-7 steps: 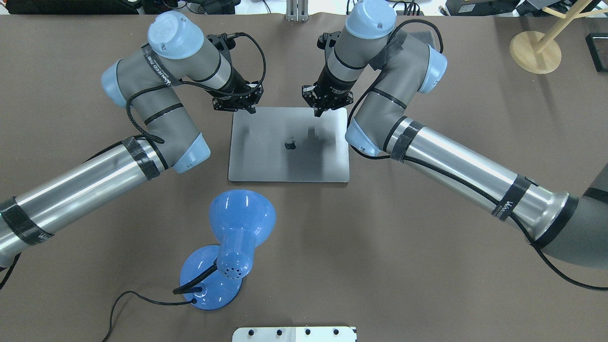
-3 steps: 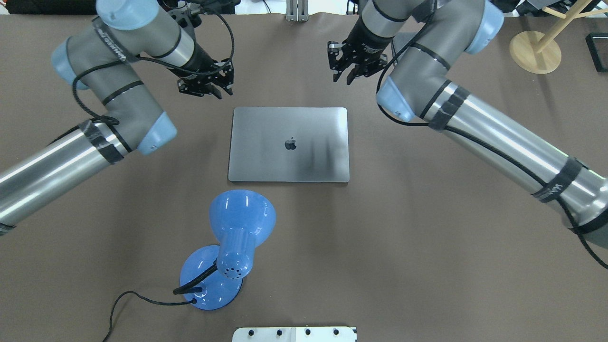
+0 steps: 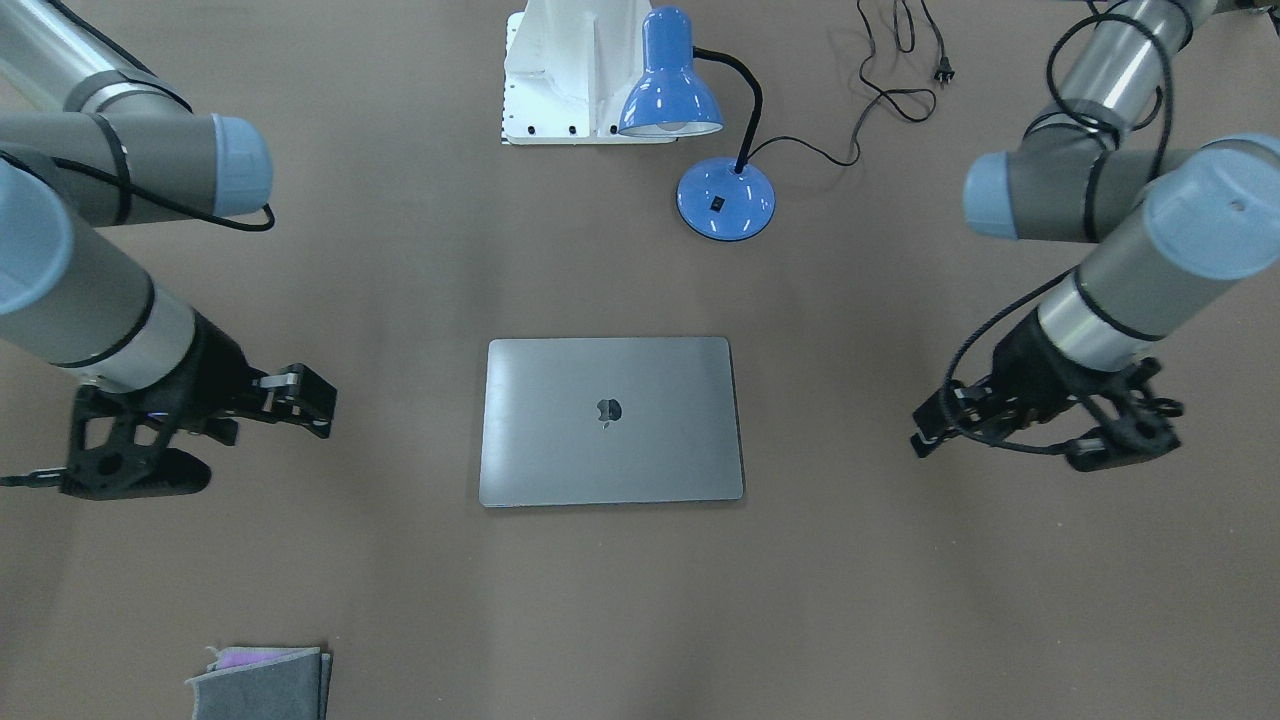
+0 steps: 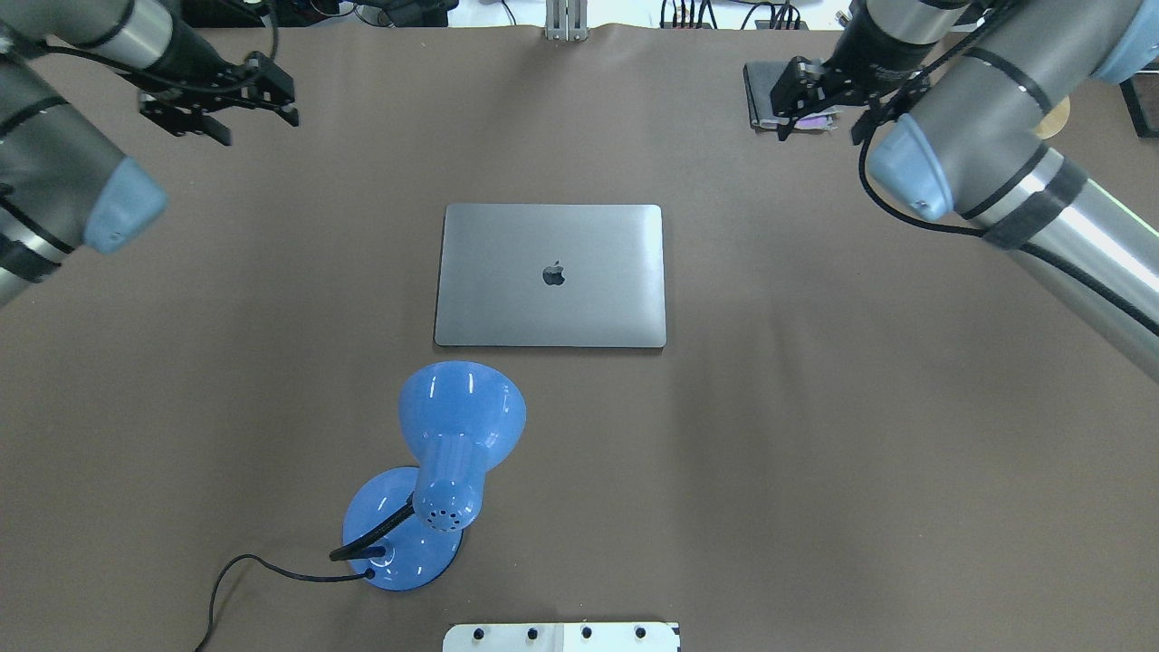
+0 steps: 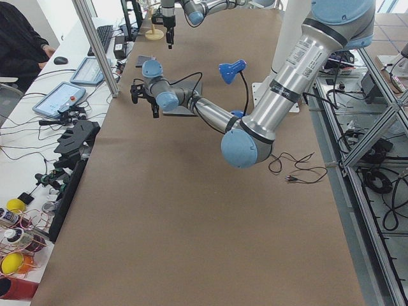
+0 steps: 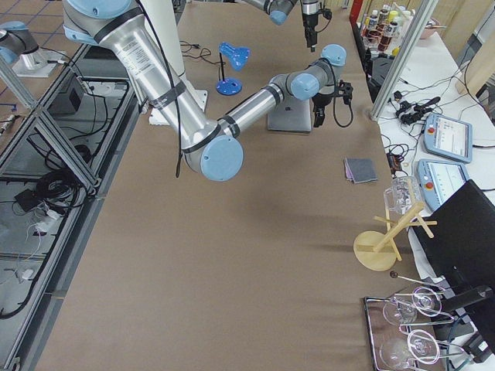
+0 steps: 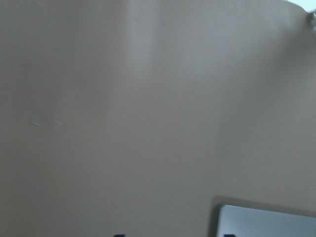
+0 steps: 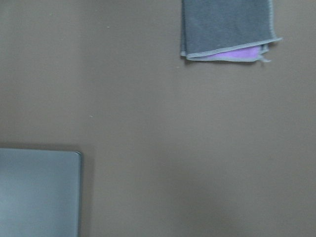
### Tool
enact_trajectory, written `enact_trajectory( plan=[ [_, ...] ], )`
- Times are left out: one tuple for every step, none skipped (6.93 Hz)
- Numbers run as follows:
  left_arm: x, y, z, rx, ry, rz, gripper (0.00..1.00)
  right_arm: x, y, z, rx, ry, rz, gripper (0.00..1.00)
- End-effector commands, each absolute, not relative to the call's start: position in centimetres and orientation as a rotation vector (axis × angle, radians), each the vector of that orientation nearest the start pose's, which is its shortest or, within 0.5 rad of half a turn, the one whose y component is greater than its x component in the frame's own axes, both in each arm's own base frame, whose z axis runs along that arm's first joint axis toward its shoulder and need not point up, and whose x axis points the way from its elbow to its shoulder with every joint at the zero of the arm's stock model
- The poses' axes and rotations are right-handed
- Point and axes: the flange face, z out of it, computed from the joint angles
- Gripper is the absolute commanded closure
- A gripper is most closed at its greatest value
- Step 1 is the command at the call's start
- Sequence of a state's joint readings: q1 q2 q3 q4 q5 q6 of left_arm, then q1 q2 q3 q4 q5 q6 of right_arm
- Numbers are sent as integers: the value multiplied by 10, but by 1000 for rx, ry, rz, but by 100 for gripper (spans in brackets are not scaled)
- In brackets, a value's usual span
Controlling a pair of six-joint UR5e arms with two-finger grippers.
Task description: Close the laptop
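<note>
The space-grey laptop (image 4: 550,274) lies shut and flat in the middle of the table, lid up with the dark apple logo showing; it also shows in the front-facing view (image 3: 610,420). My left gripper (image 4: 255,127) hangs above the bare table at the far left, well clear of the laptop, and looks open and empty; it also shows in the front-facing view (image 3: 930,430). My right gripper (image 4: 819,127) hangs at the far right, also clear, and looks open and empty; it also shows in the front-facing view (image 3: 310,405). A laptop corner shows in each wrist view (image 7: 266,222) (image 8: 39,192).
A blue desk lamp (image 4: 453,453) with a black cord stands near the laptop's near edge. A folded grey and purple cloth (image 8: 227,27) lies under the right gripper at the far right. A white base plate (image 4: 561,637) sits at the near edge. A wooden stand (image 6: 383,247) is at the right end.
Both grippers have left the far edge of the laptop lid, risen and swung outwards, the left to the far left, the right to the far right. The laptop has stayed shut and still.
</note>
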State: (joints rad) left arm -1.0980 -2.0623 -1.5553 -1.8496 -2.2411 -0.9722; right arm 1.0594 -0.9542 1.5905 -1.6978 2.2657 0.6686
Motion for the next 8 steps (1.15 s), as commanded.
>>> enact_trajectory(
  plan=[
    [133, -595, 403, 163, 815, -52, 2, -176, -624, 385, 33, -746, -141, 0],
    [91, -585, 441, 149, 771, -40, 2, -115, -622, 432, 61, -735, -210, 0],
    [53, -573, 483, 135, 738, -11, 2, -60, -613, 467, 80, -754, -248, 0],
    [24, -560, 514, 123, 719, -4, 2, -31, -592, 505, 51, -797, -224, 0],
    [11, -543, 548, 81, 720, -14, 2, -9, -570, 539, 27, -796, -190, 0],
    [-12, -540, 581, 57, 747, -3, 2, 7, -555, 560, 11, -791, -160, 0],
    [-35, -533, 614, 41, 781, 10, 2, 18, -541, 574, -5, -792, -134, 0],
    [-54, -528, 628, 44, 779, 7, 2, 24, -534, 584, -20, -792, -108, 0]
  ],
)
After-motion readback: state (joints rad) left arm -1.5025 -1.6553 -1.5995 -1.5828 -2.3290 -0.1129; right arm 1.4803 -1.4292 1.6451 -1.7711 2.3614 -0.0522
